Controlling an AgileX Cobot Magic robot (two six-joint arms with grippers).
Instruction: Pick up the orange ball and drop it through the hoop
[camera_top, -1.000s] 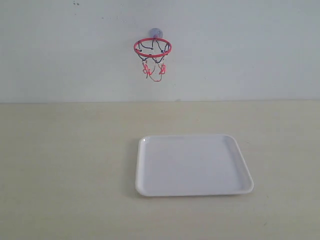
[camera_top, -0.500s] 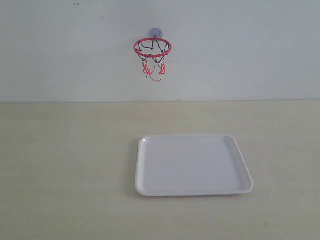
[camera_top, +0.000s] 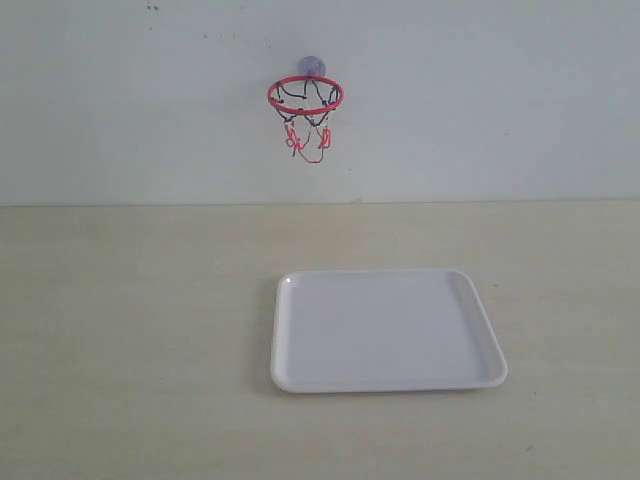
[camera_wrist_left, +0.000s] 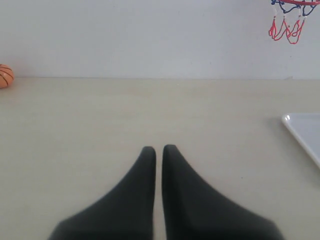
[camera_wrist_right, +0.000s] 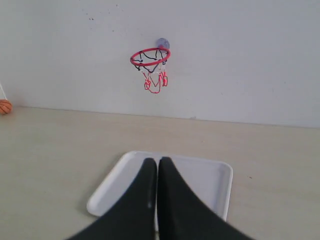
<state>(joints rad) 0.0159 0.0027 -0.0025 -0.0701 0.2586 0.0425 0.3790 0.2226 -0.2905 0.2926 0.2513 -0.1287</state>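
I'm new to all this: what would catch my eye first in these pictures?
The red-ringed hoop hangs on the wall, above the table. A white tray lies on the table below it, slightly to the right. The orange ball sits far off by the wall, seen only from the wrist cameras.

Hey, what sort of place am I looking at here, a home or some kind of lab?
Probably a robot test bench, not a home: a pale table against a plain white wall, a toy hoop stuck to that wall, and a white tray and orange ball set out.
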